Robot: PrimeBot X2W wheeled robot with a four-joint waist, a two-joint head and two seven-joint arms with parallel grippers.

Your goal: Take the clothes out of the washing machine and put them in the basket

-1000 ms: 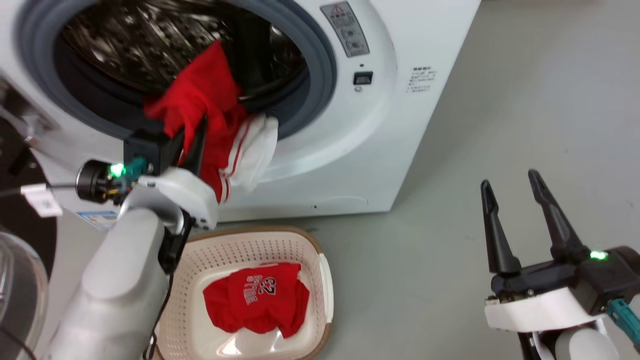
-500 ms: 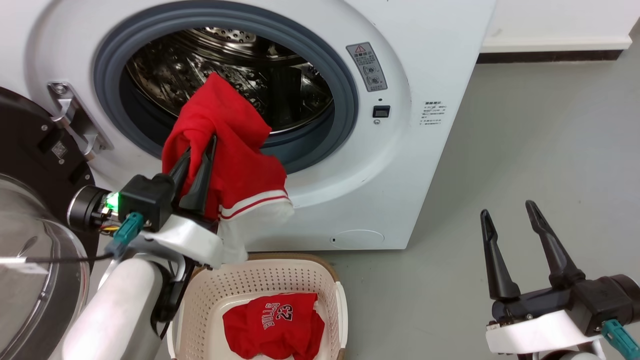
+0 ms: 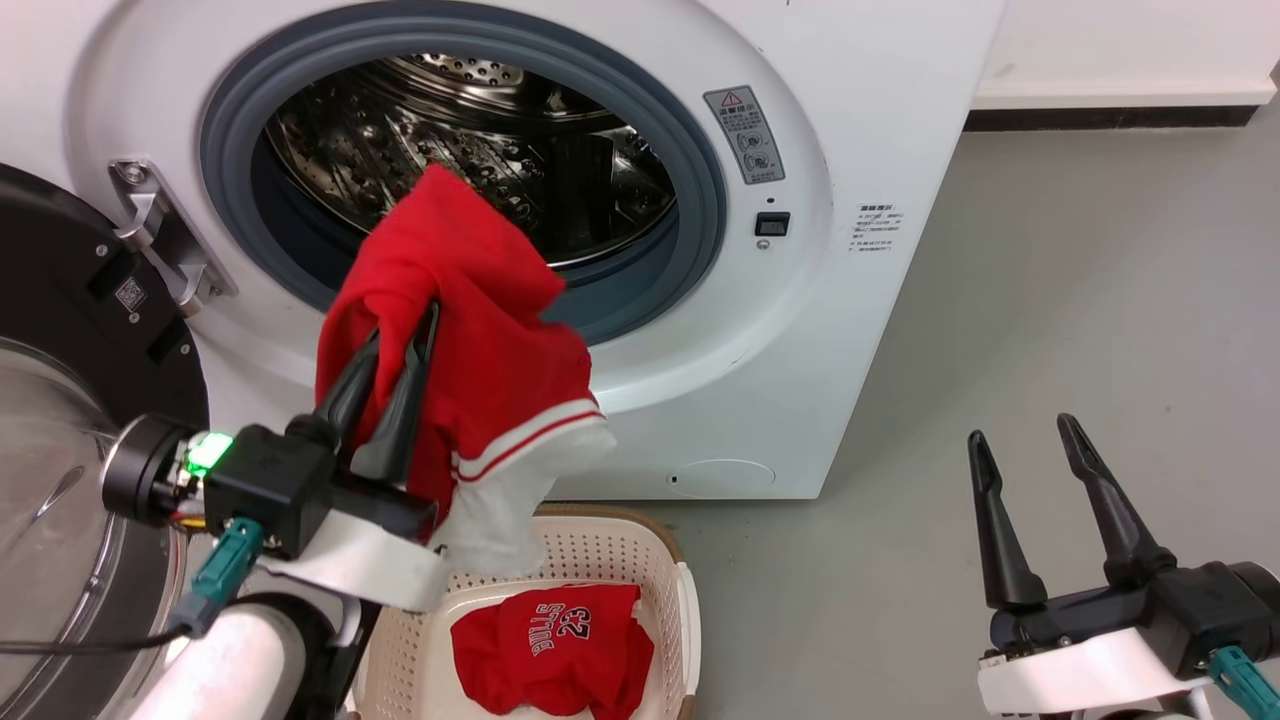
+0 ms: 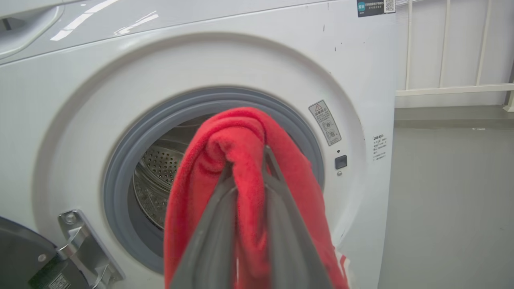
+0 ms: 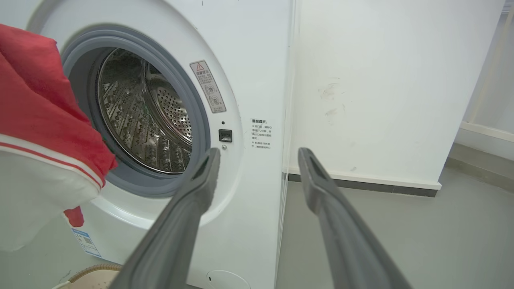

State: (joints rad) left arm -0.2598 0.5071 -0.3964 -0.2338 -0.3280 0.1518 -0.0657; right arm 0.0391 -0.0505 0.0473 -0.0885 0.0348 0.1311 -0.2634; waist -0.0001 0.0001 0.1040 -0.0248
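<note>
Your left gripper [image 3: 405, 330] is clamped on the striped garment [image 3: 480, 340]. A second ago that cloth trailed over the washing machine [image 3: 800, 330] seal. Now it hangs clear of the opening, its white hem just above the basket [image 3: 685, 610]. The jersey [image 3: 550, 650] lies inside. Your right gripper [image 3: 1021, 430] is idle, fingers spread, holding nothing. The drum looks empty, so likely one drop remains.

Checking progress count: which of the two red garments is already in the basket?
The jersey lettered BULLS 23 lies in the basket; the garment with white striped trim hangs from the left claw.
</note>
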